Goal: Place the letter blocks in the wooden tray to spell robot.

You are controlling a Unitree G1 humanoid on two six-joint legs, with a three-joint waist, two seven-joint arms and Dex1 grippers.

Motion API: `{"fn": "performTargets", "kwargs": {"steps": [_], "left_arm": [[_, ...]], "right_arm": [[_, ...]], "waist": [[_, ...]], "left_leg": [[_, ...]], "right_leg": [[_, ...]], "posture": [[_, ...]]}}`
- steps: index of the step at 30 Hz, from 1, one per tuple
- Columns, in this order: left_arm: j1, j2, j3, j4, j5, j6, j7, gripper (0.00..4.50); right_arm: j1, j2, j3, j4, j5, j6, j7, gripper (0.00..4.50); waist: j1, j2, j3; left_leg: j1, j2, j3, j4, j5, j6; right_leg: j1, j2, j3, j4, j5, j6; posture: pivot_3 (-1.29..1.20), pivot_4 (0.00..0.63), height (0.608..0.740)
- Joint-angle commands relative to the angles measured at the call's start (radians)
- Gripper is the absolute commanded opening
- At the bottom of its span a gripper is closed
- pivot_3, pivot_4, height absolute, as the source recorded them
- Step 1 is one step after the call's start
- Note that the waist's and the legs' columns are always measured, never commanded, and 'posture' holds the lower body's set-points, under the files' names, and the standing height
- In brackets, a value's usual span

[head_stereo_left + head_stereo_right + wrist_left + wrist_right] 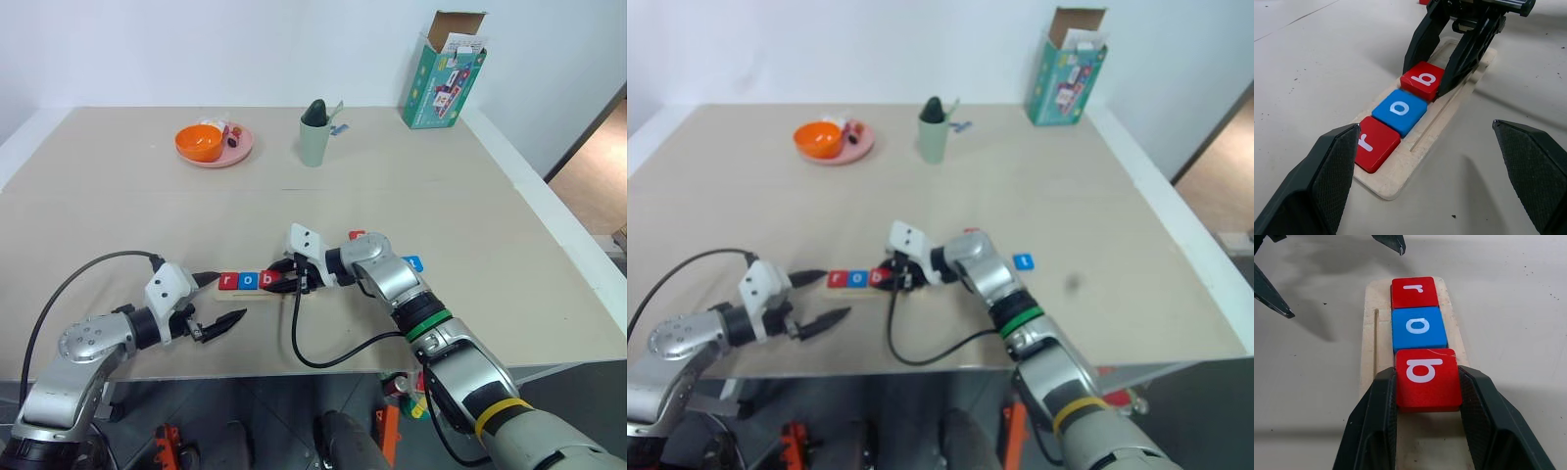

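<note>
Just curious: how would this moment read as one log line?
right tool: shut on red b block | wooden tray: r, o, b | left tool: open

A wide beige table (470,206) carries everything. Near its front edge lies a pale wooden tray (1422,142), flat on the surface, and a loose blue letter tile (413,262) rests a little to its right. Toward the back stand a pink plate (238,152) on the left, a green cup (313,142) near the middle, and an opened green carton (443,83) at the right corner.
</note>
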Motion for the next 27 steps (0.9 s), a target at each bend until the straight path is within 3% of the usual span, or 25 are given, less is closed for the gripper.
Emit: {"fn": "performTargets", "kwargs": {"steps": [1, 24, 27], "left_arm": [[0.000, 0.011, 0.010, -0.027, 0.000, -0.014, -0.004, 4.50], [0.013, 0.011, 0.003, -0.032, 0.014, -0.015, -0.003, 4.50], [0.011, 0.013, 0.001, -0.025, 0.019, -0.019, -0.007, 4.50]], "right_arm": [[-0.004, 0.005, -0.006, -0.019, 0.000, 0.003, 0.001, 1.21], [-0.022, 0.028, -0.009, 0.031, -0.016, -0.013, -0.015, 1.21], [-0.022, 0.030, -0.014, 0.034, -0.014, -0.021, -0.020, 2.73]], "waist": [[0.000, 0.000, 0.000], [0.000, 0.000, 0.000], [-0.001, 0.000, 0.000]], "left_leg": [[0.000, 0.000, 0.000, 0.000, 0.000, 0.000], [0.000, 0.000, 0.000, 0.000, 0.000, 0.000], [0.000, 0.000, 0.000, 0.000, 0.000, 0.000]], "right_leg": [[0.000, 0.000, 0.000, 0.000, 0.000, 0.000], [0.000, 0.000, 0.000, 0.000, 0.000, -0.001], [0.000, 0.000, 0.000, 0.000, 0.000, -0.001]], "posture": [[0.00, 0.150, 0.740], [0.00, 0.150, 0.740], [0.00, 0.150, 0.740]]}}
